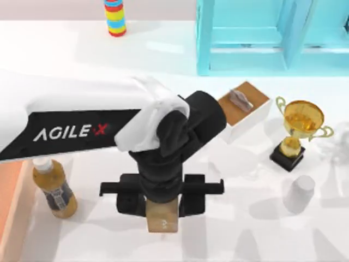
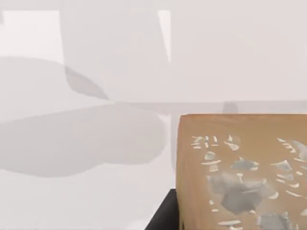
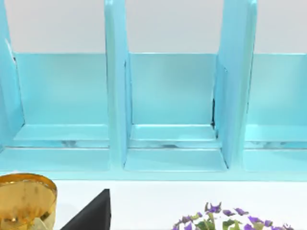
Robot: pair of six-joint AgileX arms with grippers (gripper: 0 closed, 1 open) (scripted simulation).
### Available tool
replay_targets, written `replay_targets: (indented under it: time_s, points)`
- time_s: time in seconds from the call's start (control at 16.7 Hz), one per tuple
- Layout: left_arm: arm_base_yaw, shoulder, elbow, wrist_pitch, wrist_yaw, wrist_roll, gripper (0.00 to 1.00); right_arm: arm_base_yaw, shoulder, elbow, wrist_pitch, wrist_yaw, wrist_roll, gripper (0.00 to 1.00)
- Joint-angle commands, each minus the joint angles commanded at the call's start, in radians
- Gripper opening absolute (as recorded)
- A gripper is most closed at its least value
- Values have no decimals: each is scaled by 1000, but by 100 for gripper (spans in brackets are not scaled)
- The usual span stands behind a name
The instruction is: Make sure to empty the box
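The desk [image 1: 229, 229] is white and bright, with a blue shelf [image 1: 256, 38] at its back edge.

In the left wrist view, one dark finger [image 2: 164, 216] sits tight against the side of a small tan block [image 2: 240, 172]. From the top, my left gripper [image 1: 162, 210] is clamped on that block near the middle of the front edge of the desk. The gripper points straight down. Its black wrist goes up from the block, and the white arm with AGILEX on it lies flat across to the left side of the desk.

The box [image 1: 10, 202] is at the left edge of the desk, near the front corner. I can see just a strip of its orange floor and pale wall. It is well apart from the fingers. A brown bottle [image 1: 53, 185] stands between them, just beside the box wall.

A white case with a brown lid [image 1: 246, 106] and a gold trophy [image 1: 297, 128] stand on the right side. The right wrist camera looks at the blue shelf, with the trophy's cup and some purple flowers [image 3: 225, 218] close by.
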Motion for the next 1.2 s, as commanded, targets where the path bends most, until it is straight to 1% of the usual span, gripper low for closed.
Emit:
replay_targets:
  time_s: [0.12,0.36,1.14,1.2]
  points:
    - [0,16,-25,34,1,-1,0,0,0,0,0,0,0,100]
    - [0,17,-27,36,1,-1,0,0,0,0,0,0,0,100]
    - [0,17,-27,36,1,-1,98,0,0,0,0,0,0,100]
    - [0,17,-27,36,1,-1,100,0,0,0,0,0,0,100]
